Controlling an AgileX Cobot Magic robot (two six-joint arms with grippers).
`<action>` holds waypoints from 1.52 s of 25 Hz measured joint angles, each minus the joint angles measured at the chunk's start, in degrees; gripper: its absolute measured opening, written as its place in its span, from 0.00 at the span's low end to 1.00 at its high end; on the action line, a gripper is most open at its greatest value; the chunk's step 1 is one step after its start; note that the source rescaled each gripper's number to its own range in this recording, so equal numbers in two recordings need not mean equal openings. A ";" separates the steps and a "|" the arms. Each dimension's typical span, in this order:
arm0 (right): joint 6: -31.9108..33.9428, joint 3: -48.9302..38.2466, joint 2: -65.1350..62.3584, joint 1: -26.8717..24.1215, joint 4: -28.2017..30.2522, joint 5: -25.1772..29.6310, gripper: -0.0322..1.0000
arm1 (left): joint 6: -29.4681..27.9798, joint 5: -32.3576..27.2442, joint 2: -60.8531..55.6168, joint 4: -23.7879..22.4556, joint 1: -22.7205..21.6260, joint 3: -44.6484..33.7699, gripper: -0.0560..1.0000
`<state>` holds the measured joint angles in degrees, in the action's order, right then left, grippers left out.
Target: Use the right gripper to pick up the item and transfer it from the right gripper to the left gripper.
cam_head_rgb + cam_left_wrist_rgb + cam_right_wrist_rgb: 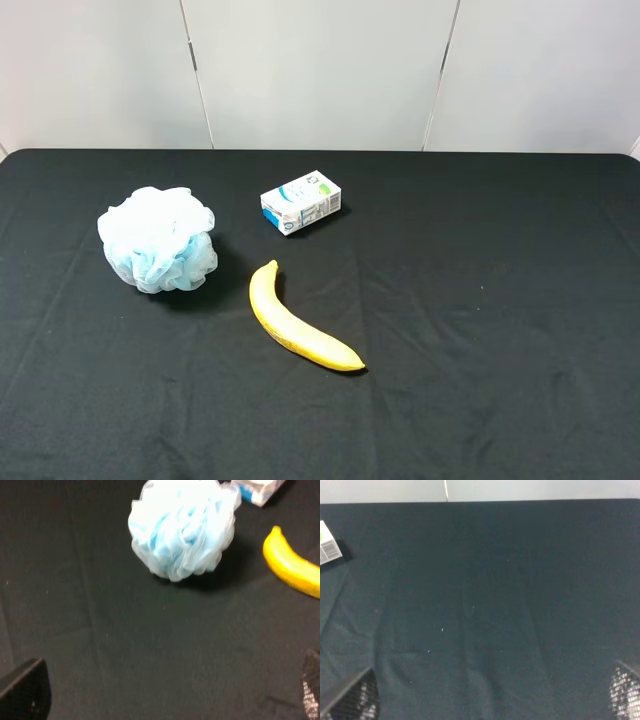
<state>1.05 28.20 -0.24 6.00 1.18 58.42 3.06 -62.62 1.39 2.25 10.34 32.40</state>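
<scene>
i see the pouf (158,239) lying loose on the surface (480,300); my left hand (165,692) and right hand (492,692) are both spread wide, empty.

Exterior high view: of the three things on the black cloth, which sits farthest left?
The light-blue and white bath pouf; the banana and the small carton both lie further right.

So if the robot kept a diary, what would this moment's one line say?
stage: start, nothing grasped | pouf: on cloth, untouched | left gripper: open, empty | right gripper: open, empty
</scene>
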 joint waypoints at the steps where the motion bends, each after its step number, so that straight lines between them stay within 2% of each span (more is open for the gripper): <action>1: 0.00 0.00 0.00 0.00 0.00 0.00 1.00 | 0.00 0.00 -1.06 0.00 0.00 -0.50 0.99; 9: 0.00 0.00 0.00 0.00 0.00 0.00 1.00 | 0.00 1.60 -1.76 -0.01 0.00 -3.98 0.97; 19: 0.00 0.00 0.00 -0.11 0.00 0.00 1.00 | 0.00 1.73 -1.76 -0.01 0.00 -4.01 0.96; 22: 0.00 0.00 0.00 -1.64 -0.19 0.06 1.00 | 0.00 1.73 -1.76 -0.01 -0.35 -4.01 0.96; 26: 0.00 0.00 0.00 -4.95 -0.19 -0.01 1.00 | 0.00 1.73 -1.76 0.05 -4.99 -4.01 0.96; 30: 0.00 0.00 0.00 -5.47 -0.19 -0.01 1.00 | 0.00 1.73 -1.76 0.05 -10.12 -4.01 0.96; 38: 0.00 0.00 0.00 -5.54 -0.19 -0.01 1.00 | 0.00 1.73 -1.76 0.05 -10.56 -4.01 0.96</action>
<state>1.05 28.20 -0.24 0.46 0.99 58.41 3.06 -60.89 -0.37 2.30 -0.22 28.39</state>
